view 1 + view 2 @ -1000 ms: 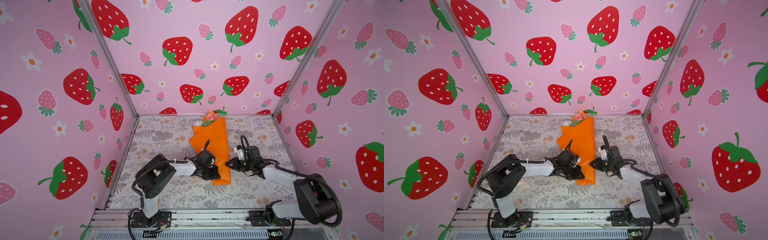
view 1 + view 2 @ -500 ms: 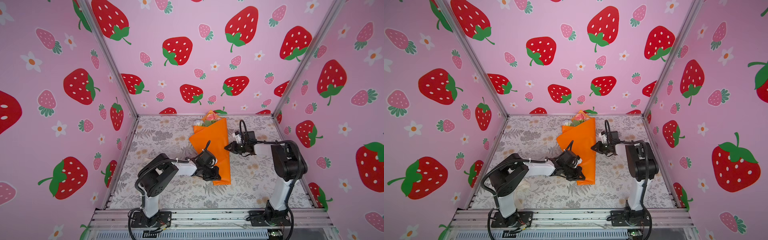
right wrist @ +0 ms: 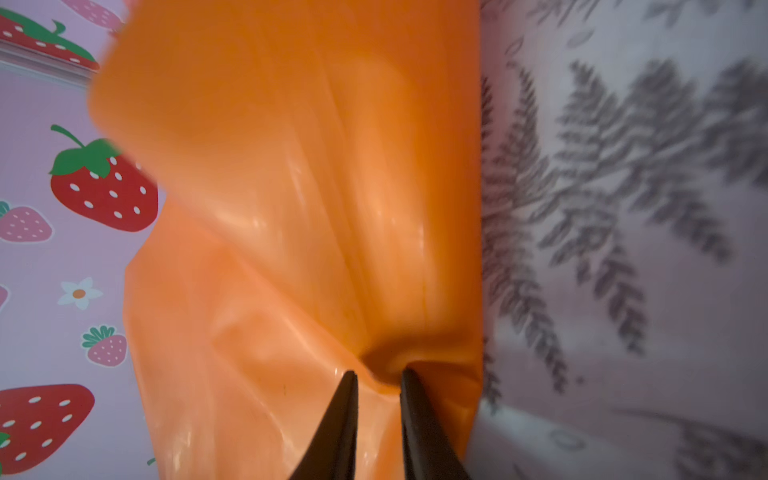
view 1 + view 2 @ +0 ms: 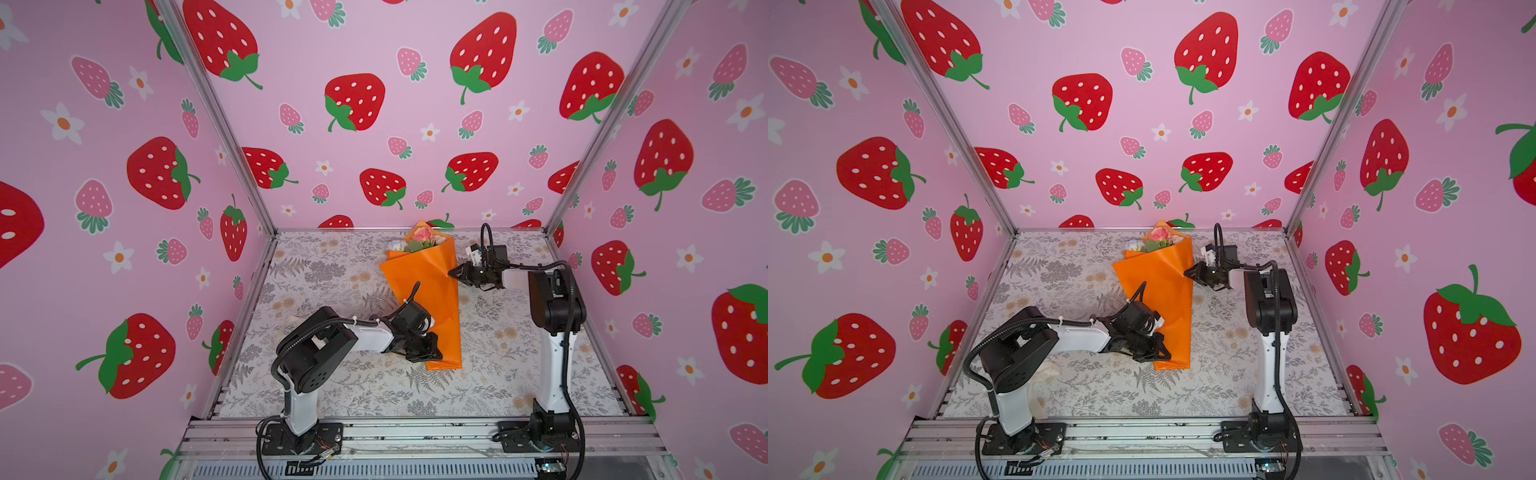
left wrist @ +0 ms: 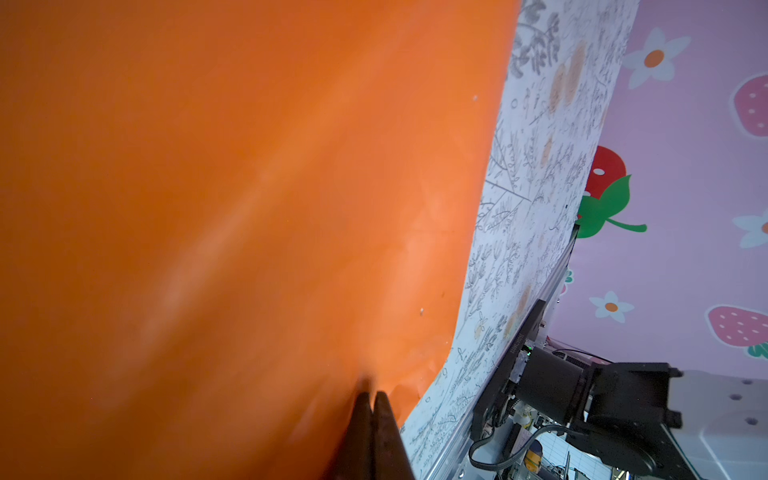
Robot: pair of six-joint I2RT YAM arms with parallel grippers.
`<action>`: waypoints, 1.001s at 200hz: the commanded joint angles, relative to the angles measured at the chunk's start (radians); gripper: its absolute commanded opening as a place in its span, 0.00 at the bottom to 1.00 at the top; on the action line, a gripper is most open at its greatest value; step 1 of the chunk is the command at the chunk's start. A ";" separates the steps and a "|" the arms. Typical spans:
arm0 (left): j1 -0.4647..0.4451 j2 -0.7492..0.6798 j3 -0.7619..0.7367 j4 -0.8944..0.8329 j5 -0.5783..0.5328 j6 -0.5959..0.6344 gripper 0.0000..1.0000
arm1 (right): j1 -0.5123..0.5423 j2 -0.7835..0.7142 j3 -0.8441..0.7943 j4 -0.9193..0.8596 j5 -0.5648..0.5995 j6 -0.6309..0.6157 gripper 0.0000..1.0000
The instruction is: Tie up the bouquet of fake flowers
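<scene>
The bouquet point(image 4: 419, 243) is lying wrapped in orange paper point(image 4: 432, 291) mid-bench. Left jaws are pinching the paper's near end; right jaws, slightly parted, are nipping its right edge. Wrapping seems underway; next, cinching and ribbon.

From my seat the walls point(image 4: 415, 50) are pink, printed with big red strawberries with green leaves, smaller pink strawberries and white flowers with orange centres. The table point(image 4: 332, 266) wears a pale cloth patterned with grey ferns and tan blossoms, and on it I see plain bright orange wrapping paper point(image 4: 432, 282) around the bouquet of fake flowers point(image 4: 419, 241), which shows pink, white and green. My arms point(image 4: 1075, 336) are white and black, with black tool tips.
</scene>
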 commanded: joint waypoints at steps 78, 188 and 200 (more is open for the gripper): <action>0.008 0.011 -0.059 -0.095 -0.051 -0.002 0.07 | -0.037 0.325 0.564 -0.146 0.157 0.156 0.27; 0.028 -0.163 0.072 -0.111 -0.064 0.030 0.42 | -0.038 -0.234 0.099 -0.246 0.099 -0.066 0.45; 0.049 -0.192 0.091 -0.139 -0.081 0.046 0.49 | -0.036 -0.321 -0.040 -0.207 0.098 -0.071 0.47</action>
